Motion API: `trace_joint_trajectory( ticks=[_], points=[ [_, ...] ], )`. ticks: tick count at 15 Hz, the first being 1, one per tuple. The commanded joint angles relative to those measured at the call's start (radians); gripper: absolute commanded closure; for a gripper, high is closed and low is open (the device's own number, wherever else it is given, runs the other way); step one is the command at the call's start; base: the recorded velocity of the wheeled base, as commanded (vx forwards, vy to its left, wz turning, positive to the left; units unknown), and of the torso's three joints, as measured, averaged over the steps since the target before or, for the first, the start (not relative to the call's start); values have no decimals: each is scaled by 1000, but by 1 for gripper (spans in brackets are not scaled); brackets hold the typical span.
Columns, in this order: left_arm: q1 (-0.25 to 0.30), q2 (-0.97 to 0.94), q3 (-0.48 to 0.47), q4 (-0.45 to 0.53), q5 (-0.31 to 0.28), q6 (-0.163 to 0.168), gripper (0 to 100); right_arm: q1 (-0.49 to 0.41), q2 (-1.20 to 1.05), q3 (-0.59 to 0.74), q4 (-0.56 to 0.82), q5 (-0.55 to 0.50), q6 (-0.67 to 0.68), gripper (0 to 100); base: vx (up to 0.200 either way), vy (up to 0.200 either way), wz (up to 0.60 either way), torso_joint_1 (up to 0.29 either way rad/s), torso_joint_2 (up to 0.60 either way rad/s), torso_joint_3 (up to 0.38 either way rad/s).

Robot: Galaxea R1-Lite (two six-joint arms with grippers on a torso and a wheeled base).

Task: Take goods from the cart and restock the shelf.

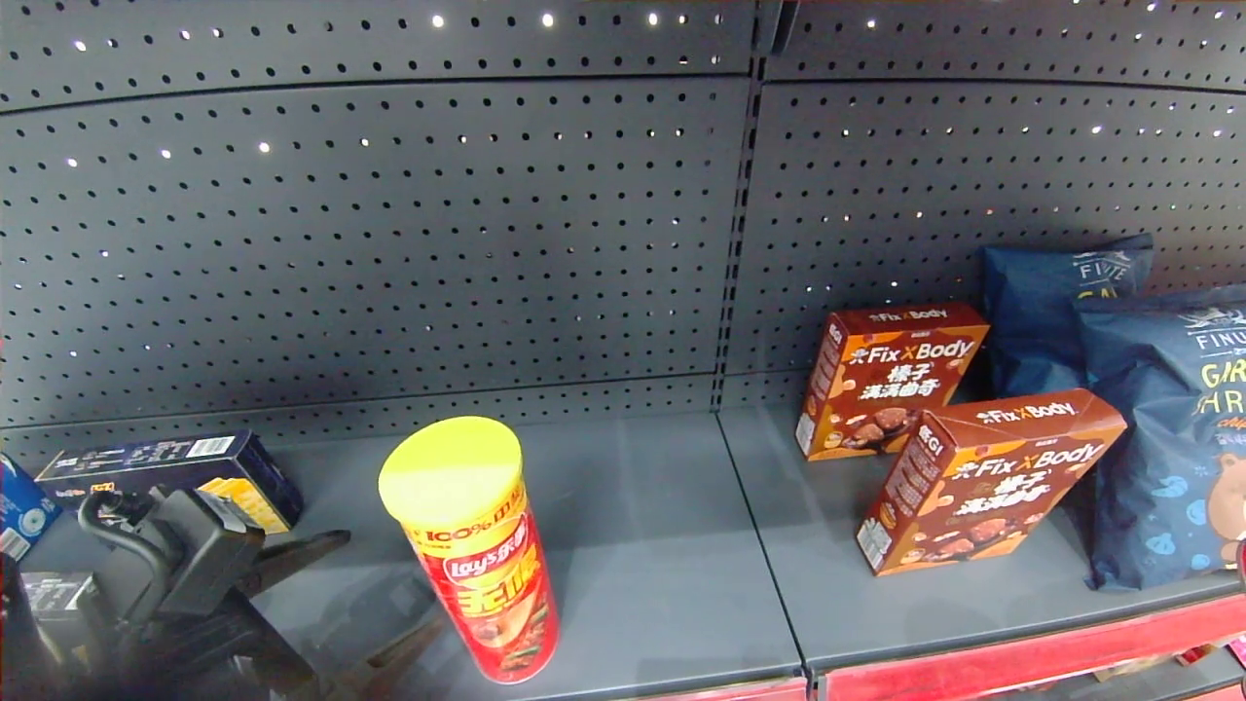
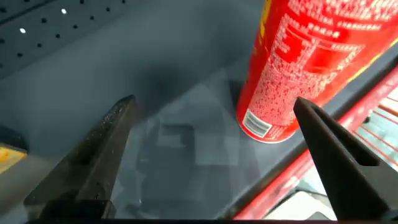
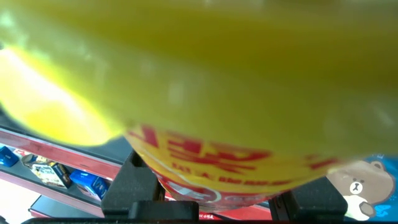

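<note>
Head view first: a can (image 1: pixel 477 555) with a yellow lid stands upright on the shelf (image 1: pixel 662 526), close to the red front edge (image 1: pixel 1022 652). I'd guess it's meant to face out like a stocked item. The left hand (image 1: pixel 384 584) sits low just beside it, on the robot's left, spread wide and holding nothing. Off to the right, well apart from the can, are two brown boxes (image 1: pixel 983 482) and some blue bags (image 1: pixel 1158 428). A dark blue box (image 1: pixel 165 472) lies flat against the back wall behind the left hand.

Left wrist view: both fingers (image 2: pixel 106 143) are splayed with bare shelf between them. The can (image 2: pixel 298 68) is out past the tips and near one finger, not between them. It reads to me like this one is already placed and the hand is free of it.

Right wrist view: a second can (image 3: pixel 217 74) sits right up against the camera, yellow lid on top and red body below. The right hand (image 3: pixel 217 196) shows as dark finger parts on either side of the body, so it looks clamped on it. Below it are what look like boxed goods on a lower shelf, and my guess is this one is next for the shelf.
</note>
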Motion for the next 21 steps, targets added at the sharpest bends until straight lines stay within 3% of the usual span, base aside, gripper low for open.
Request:
trace_joint_trajectory(
  ticks=[1,9,11,13,21],
  points=[
    [3,23,-29,-1,2,-2,0,1,1,1,0,0,0,100,0,0,0,0,0,0],
    [3,90,-108,-3,2,-2,0,1,-1,2,0,0,0,100,0,0,0,0,0,0],
    [9,87,-107,-3,25,3,0,1,-1,4,0,0,0,100,0,0,0,0,0,0],
    [30,73,-98,-3,29,8,0,1,-2,2,0,0,0,100,0,0,0,0,0,0],
    [32,-114,-98,8,34,15,0,2,10,1,0,0,-2,100,0,0,0,0,0,0]
  ],
)
